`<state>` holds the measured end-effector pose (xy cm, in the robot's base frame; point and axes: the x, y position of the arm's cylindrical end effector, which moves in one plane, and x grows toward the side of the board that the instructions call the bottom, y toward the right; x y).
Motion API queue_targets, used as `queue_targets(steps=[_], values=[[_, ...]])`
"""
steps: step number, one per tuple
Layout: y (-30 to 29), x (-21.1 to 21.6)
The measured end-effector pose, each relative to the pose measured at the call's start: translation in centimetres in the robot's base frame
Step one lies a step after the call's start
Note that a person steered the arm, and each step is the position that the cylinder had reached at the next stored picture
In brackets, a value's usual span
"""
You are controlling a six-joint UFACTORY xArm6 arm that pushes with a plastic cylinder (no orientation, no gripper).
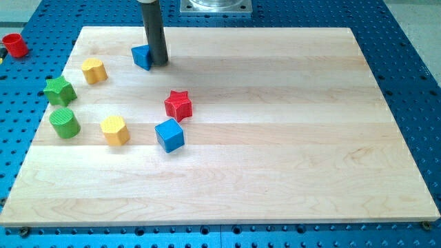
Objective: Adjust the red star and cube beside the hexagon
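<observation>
**A:** Camera view first, near to far: what lay on the board?

**B:** Nearest sat the blue cube, left of centre. Just left of it, apart, was a yellow hexagon, and further left a green cylinder. Just beyond the cube, close but not quite touching, stood the red star. Further back on the left came a green star, then a yellow heart-shaped block. Farthest was a small blue block, its shape partly hidden.

**A:** And my tip?

**B:** My tip stood at the far side, touching or just beside that small blue block on its right. The rod has no jaws, so it held nothing; it could only push.

**A:** Which relation mattered for the move?

**B:** The star and cube both lay nearer than the tip and slightly to its right, well apart from it. The hexagon lay to their left. So a push toward it would have to come from their right side. The tip would need to travel nearward past the star on the right, then sweep left.

**A:** Any risk?

**B:** Probably. The star sat slightly right of the cube, so one sweep might turn them unevenly.
</observation>
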<state>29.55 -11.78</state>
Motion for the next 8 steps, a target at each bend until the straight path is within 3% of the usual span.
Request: queue_targets(steps=[2,3,8], values=[[-1.7,0.0],[0.4,3.1],[7.1,6.0]])
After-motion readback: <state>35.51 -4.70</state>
